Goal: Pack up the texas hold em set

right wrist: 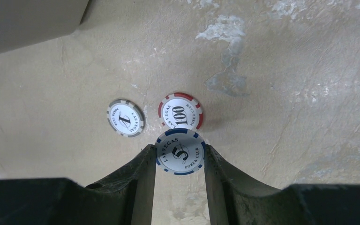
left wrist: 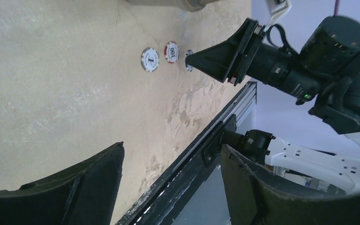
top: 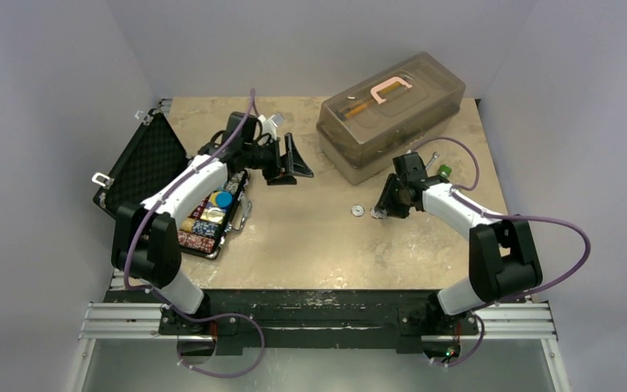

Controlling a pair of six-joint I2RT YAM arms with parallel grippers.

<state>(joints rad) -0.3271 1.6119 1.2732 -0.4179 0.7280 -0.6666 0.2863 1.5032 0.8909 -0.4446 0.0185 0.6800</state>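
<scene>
The black briefcase lies open at the left, its chip rows and a blue disc showing. Two loose chips lie mid-table: a grey "1" chip and a red "100" chip. My right gripper is just above the table, its fingertips pressed on both sides of a blue "5" chip. My left gripper is open and empty, held above the table beside the case. The left wrist view shows the grey chip, the red chip and my right gripper.
A large translucent grey tub with a pink handle stands at the back right. A green-handled tool lies behind my right arm. The table's near edge and rail show in the left wrist view.
</scene>
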